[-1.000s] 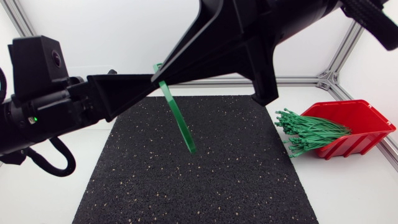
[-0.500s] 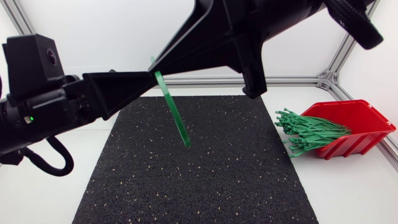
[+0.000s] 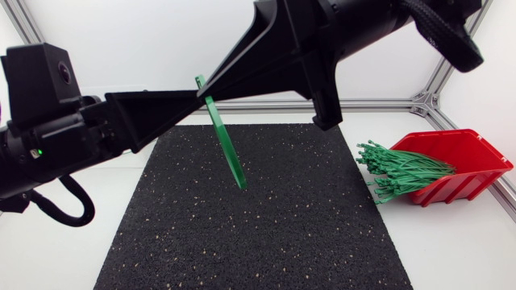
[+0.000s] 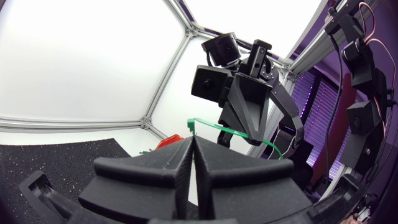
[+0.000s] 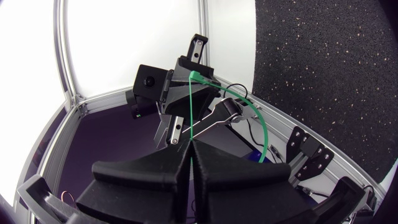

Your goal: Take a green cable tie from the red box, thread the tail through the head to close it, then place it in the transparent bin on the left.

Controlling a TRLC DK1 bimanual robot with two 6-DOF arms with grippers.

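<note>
One green cable tie hangs in the air over the black mat, its free end pointing down. My left gripper comes in from the left and my right gripper from the upper right; their tips meet at the tie's upper end. Both are shut on the tie. In the right wrist view the tie rises straight from my right gripper and then curves away in an arc. In the left wrist view the tie runs from my left gripper to the right gripper's fingers. The transparent bin is out of sight.
The red box stands at the right, off the mat, with a bundle of green cable ties sticking out of its open side. An aluminium frame runs along the table's back edge.
Both grippers have shifted a little to the left together, carrying the tie; its hanging end has swung slightly left.
</note>
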